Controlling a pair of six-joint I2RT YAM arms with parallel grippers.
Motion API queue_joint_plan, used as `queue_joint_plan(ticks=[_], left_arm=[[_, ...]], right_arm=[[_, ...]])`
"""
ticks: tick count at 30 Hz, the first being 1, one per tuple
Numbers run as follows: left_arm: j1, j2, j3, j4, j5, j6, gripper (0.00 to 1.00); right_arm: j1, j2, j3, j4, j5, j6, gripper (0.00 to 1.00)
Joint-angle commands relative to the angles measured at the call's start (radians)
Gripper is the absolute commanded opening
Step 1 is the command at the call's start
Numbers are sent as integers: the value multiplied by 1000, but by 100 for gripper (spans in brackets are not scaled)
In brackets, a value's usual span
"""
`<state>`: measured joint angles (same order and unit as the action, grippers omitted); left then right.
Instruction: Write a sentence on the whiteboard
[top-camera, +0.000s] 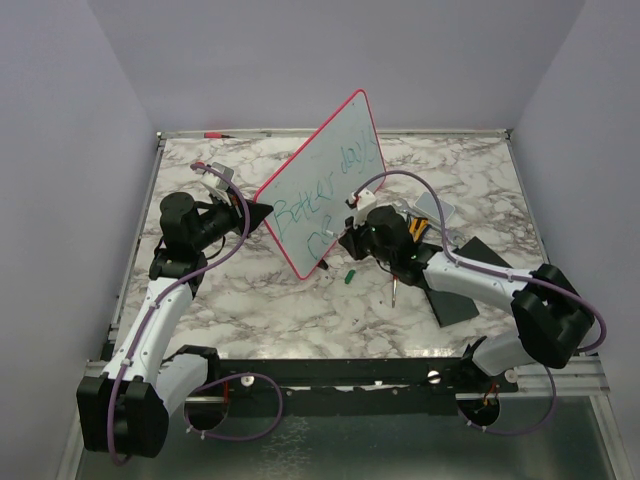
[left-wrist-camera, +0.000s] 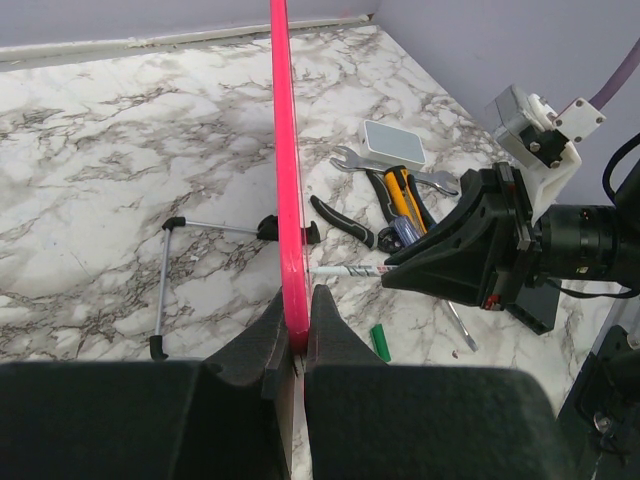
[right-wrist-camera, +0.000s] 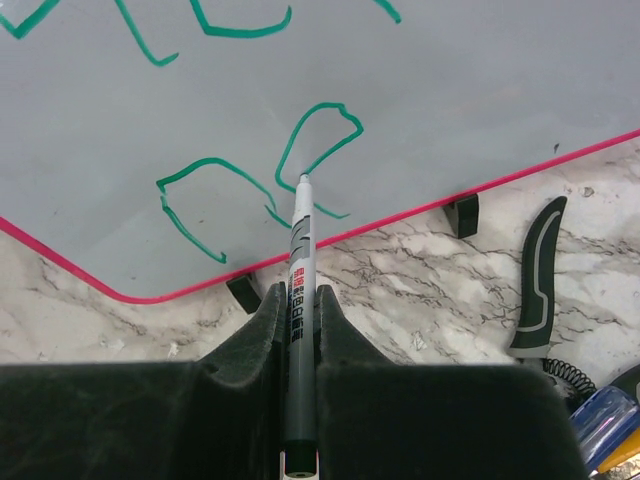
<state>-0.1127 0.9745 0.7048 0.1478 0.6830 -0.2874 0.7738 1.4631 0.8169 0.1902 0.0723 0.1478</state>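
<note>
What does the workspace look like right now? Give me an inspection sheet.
Surface: marble-pattern table, metal rail at the near edge.
Job's things: whiteboard tilted up on its edge, green writing on it; marker tip appears to touch its face.
Clutter: pliers, wrench, screwdrivers, green cap, black pad.
End effectors: left end effector shut on the whiteboard's red rim; right end effector shut on the marker.
Cables: purple cable along each arm.
Surroundings: plain lilac walls.
</note>
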Motion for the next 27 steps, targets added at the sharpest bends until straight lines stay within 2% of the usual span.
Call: queue_joint_plan(ticks=[1, 4, 11, 19, 27], left_arm=[[-17, 21, -51, -179, 45, 68, 0], [-17, 21, -50, -179, 45, 67, 0], [-18, 21, -50, -179, 42, 67, 0], [-18, 18, -51, -178, 43, 65, 0], [-17, 24, -50, -178, 42, 67, 0]], right_arm=[[33, -9, -2, 17, -89, 0, 1], [36, -27, -8, 9, -77, 1, 1], [29, -90, -7, -62, 175, 45, 1], [-57, -52, 13, -37, 136, 21, 1], [-76, 6, 37, -4, 131, 4, 1]])
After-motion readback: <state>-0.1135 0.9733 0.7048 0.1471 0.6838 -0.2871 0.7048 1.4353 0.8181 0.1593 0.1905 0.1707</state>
